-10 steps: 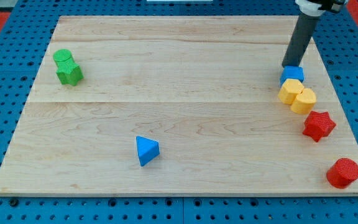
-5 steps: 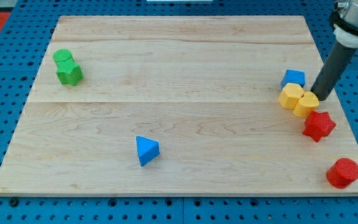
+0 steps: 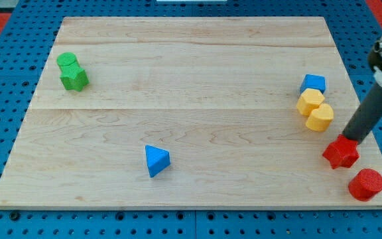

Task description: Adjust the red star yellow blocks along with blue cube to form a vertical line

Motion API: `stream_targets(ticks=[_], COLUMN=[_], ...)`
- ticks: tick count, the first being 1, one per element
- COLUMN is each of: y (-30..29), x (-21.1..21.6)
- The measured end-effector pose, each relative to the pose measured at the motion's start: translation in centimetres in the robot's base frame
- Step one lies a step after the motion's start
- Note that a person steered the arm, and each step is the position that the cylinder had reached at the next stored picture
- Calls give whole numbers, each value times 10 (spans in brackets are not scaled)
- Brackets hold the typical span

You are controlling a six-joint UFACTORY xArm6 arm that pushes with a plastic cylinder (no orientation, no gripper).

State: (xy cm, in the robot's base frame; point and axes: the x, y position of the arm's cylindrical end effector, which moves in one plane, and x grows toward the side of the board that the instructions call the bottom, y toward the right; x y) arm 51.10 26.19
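**My tip at the red star's upper right corner**

My tip (image 3: pixel 351 139) sits at the view's right side of the wooden board (image 3: pixel 178 60), touching or all but touching the red star (image 3: pixel 341 153) at its upper right edge. The rod slants up from there toward the view's top right. I carry no pincer at all, only this straight dark rod, so there is nothing to spread or press together.

The red star lies near the board's right edge, toward the view's bottom. Above it and a little to the view's left stand the two yellow blocks: the lower yellow block (image 3: pixel 320 118), rounded in outline, and the upper yellow block (image 3: pixel 310 101), which looks hexagonal. These two touch each other. The blue cube (image 3: pixel 313 83) sits just above the upper yellow block, touching it or nearly so. The lower yellow block is near the red star but apart from it.

Cube, yellow pair and star run in a line that leans toward the view's right as it descends.

A red cylinder (image 3: pixel 366 184) rests below and right of the star, near the board's bottom right corner. A blue triangular block (image 3: pixel 156 160) lies well apart, toward the bottom centre-left. Two green blocks (image 3: pixel 71 72) sit touching at the view's upper left.
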Motion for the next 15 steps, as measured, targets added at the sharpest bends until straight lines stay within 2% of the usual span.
stream_targets(ticks=[1,3,4,5,6,7,9,10,12,13,14,15], y=[9,-18,-52,-109,-121,-102,-90,-61,-57,-66,-130,-130], x=[-11,-13,1,1,-26,-51,-58,-67,-57,-47,-60,-93])
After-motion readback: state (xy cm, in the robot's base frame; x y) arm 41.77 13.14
